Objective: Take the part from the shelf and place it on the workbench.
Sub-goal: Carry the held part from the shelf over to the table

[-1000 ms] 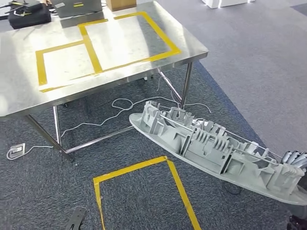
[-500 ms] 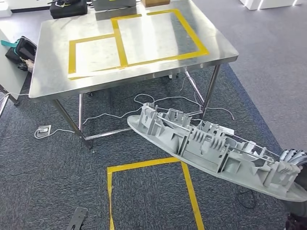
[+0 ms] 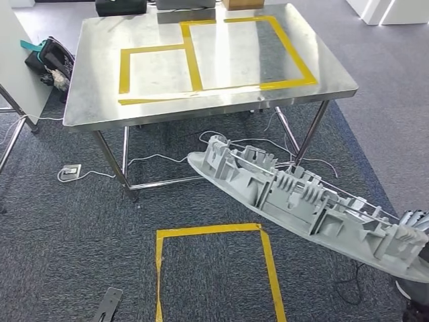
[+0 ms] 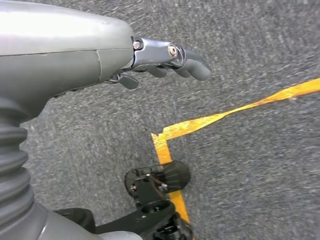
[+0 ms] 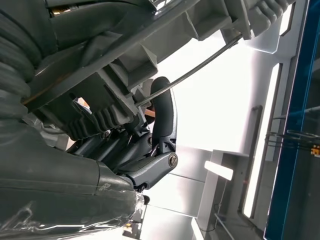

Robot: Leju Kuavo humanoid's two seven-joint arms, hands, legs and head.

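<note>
The right robot hand [image 3: 413, 225] gripped one end of the long grey ribbed part [image 3: 303, 201], fingers [image 5: 163, 112] curled around it. The part hung tilted above the carpet, its free end pointing toward ten o'clock, short of the steel worktop [image 3: 101, 100] with yellow tape rectangles. The left robot hand [image 4: 166, 62] held nothing, fingers loosely extended above floor tape [image 4: 226, 115].

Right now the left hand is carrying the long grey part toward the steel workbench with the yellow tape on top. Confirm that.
Wrong hand. The right hand holds the long grey part by its end, as the head view shows, with the steel workbench and its yellow tape ahead. The left hand hangs above the carpet with nothing in it, seen in the left wrist view.
</note>
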